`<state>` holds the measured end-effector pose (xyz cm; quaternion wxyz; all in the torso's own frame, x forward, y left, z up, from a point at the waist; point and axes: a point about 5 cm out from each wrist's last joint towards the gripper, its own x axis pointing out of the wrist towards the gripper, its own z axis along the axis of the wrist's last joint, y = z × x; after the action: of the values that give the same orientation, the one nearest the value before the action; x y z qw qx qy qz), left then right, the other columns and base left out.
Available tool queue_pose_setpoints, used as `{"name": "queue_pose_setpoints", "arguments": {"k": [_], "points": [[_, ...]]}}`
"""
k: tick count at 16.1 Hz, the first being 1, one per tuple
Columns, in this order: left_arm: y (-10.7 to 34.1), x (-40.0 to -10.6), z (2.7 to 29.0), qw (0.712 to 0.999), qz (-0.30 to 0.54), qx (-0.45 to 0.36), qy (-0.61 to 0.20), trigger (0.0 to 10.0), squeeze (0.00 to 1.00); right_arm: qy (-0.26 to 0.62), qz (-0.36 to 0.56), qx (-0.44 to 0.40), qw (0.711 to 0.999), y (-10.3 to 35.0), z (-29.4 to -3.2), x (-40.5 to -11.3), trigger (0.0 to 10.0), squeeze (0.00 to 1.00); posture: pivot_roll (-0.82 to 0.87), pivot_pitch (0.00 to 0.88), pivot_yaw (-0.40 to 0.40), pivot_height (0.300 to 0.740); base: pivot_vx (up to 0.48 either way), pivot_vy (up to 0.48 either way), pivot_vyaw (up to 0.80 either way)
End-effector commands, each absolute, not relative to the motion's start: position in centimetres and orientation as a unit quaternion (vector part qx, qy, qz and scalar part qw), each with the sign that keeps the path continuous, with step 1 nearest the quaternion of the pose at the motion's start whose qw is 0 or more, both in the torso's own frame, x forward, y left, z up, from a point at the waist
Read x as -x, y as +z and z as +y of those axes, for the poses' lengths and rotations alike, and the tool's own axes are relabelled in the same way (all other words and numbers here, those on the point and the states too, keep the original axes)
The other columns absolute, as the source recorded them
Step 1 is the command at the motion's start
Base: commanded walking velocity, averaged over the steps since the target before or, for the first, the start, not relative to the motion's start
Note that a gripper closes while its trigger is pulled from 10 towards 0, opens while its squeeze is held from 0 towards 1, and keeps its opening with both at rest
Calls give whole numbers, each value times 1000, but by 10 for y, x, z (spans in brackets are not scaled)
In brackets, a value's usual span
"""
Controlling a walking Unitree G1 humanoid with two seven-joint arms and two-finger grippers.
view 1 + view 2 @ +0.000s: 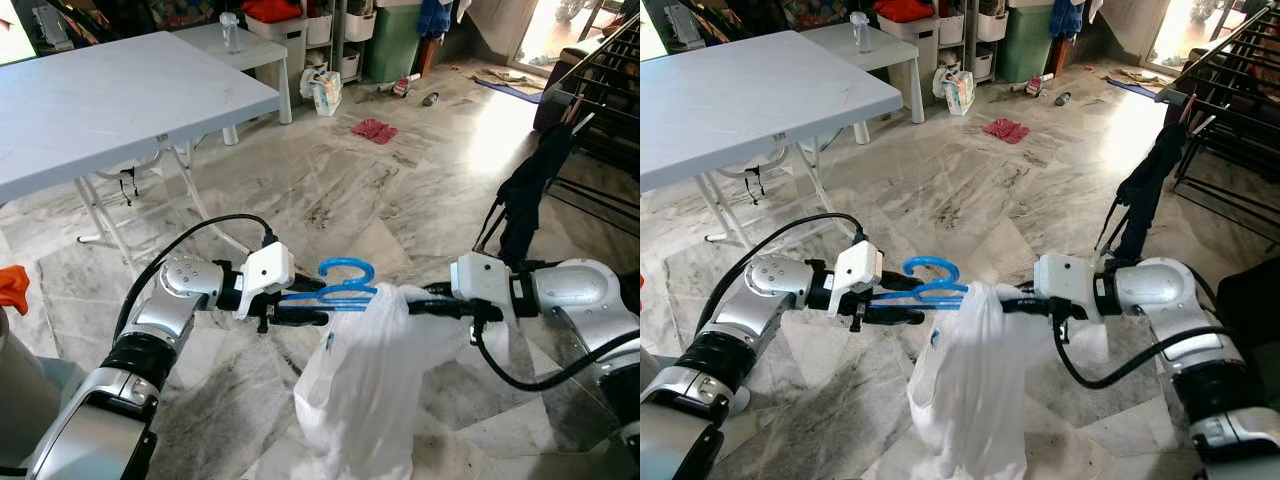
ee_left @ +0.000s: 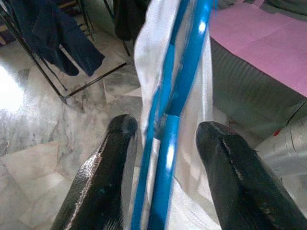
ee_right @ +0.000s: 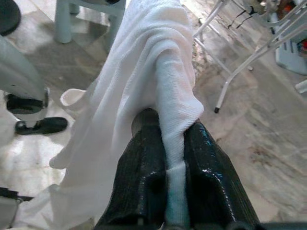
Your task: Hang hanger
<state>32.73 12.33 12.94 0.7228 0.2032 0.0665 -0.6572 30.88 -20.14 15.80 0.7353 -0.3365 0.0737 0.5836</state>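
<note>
— Fingers first: what is the left gripper (image 1: 318, 318) doing in the left eye view?

— It reaches in from the left toward the blue hanger (image 1: 340, 285), black fingers level with the hanger's lower bar. From here I cannot tell whether they press it. A white garment (image 1: 362, 385) hangs from the hanger, its bottom cut off by the picture's lower edge.

— And the right eye view?

— Same scene. The right gripper (image 1: 1012, 303) comes in from the right, and its tips are buried in the cloth at the garment's top — hidden. A white folding table (image 1: 750, 95) stands at far left, a dark drying rack (image 1: 1225, 85) at far right with a dark cloth (image 1: 1143, 185) hanging on it; both are cut by the picture edges.

— Left wrist view?

— Two black fingers (image 2: 103, 177) stand apart, released, with the hanger's blue bars running between them and touching neither. White cloth drapes behind the bars. The hanger's hook is out of frame.

— Right wrist view?

— Clenched: the fingers (image 3: 213, 182) pinch a fold of the white garment between them. Whether a hanger bar lies inside that fold is hidden by the cloth.
</note>
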Motion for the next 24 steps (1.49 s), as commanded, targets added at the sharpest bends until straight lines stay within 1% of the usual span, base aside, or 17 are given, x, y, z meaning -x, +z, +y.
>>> {"name": "queue_pose_setpoints", "arguments": {"k": [1, 5, 10, 12, 13, 14, 15, 19, 21, 22, 23, 24], "points": [[128, -328, 120, 713, 75, -210, -665, 0, 0, 565, 21, 349, 747, 179, -198, -318, 10000, 0, -65, 0, -52, 740, 0, 0, 0], [130, -331, 123, 714, 81, -211, -662, 0, 0, 555, 20, 358, 751, 178, -202, -321, 10000, 0, -65, 0, -50, 740, 0, 0, 0], [132, -334, 123, 719, 83, -209, -658, 0, 0, 552, 5, 358, 753, 176, -198, -322, 10000, 0, -61, 0, -46, 740, 0, 0, 0], [131, -335, 123, 728, 81, -188, -654, 0, 0, 548, 6, 361, 754, 177, -198, -325, 10000, 0, -65, 0, -51, 740, 0, 0, 0], [130, -334, 123, 729, 82, -186, -654, 0, 0, 548, 8, 357, 756, 177, -198, -326, 10000, 125, -64, 0, -54, 740, 0, 0, 0], [129, -334, 123, 730, 83, -185, -653, 0, 0, 549, 9, 351, 759, 178, -198, -326, 10000, 965, -64, 0, -54, 740, 0, 0, 0], [127, -333, 123, 734, 82, -178, -650, 0, 0, 554, 15, 337, 761, 178, -197, -327, 10000, 1000, -64, 0, -55, 740, 0, 0, 0], [120, -328, 121, 748, 75, -140, -644, 0, 0, 543, 3, 346, 765, 178, -194, -332, 10000, 1000, -63, 0, -62, 740, 0, 0, 0], [112, -323, 119, 763, 74, -110, -632, 0, 0, 525, -13, 351, 775, 181, -192, -337, 10000, 1000, -60, 0, -64, 740, 0, 0, 0], [106, -320, 118, 777, 75, -92, -619, 0, 0, 511, -19, 355, 783, 183, -191, -340, 10000, 1000, -58, 0, -61, 740, 0, 0, 0], [102, -319, 119, 786, 75, -81, -608, 0, 0, 506, -16, 359, 784, 183, -191, -341, 10000, 1000, -59, 0, -60, 740, 0, 0, 0], [98, -318, 119, 805, 73, -51, -586, 0, 0, 494, -12, 368, 787, 181, -191, -343, 10000, 1000, -56, 0, -59, 740, 0, 0, 0]]}}
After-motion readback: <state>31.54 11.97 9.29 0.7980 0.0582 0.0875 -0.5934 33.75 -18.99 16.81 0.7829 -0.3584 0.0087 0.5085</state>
